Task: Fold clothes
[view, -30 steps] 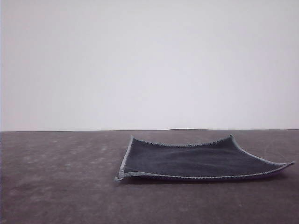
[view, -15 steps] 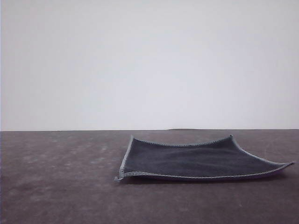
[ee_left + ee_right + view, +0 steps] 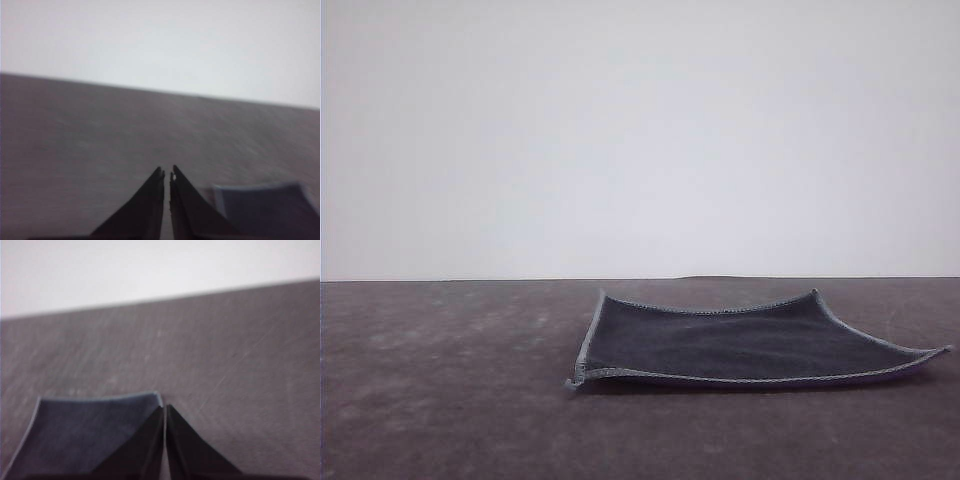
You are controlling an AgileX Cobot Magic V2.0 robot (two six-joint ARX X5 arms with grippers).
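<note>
The clothes [image 3: 740, 345] are a small square cloth, dark grey face up with a light grey stitched hem, lying spread on the dark table right of centre, corners curled slightly upward. In the left wrist view, my left gripper [image 3: 167, 174] is shut with nothing between its black fingers, and a corner of the cloth [image 3: 265, 207] lies well below them. My right gripper [image 3: 164, 408] is also shut and empty, its tips high above the table.
The dark grey table [image 3: 440, 400] stretches wide to the left of the cloth and in front of it. A plain white wall [image 3: 640, 130] stands behind the table's far edge.
</note>
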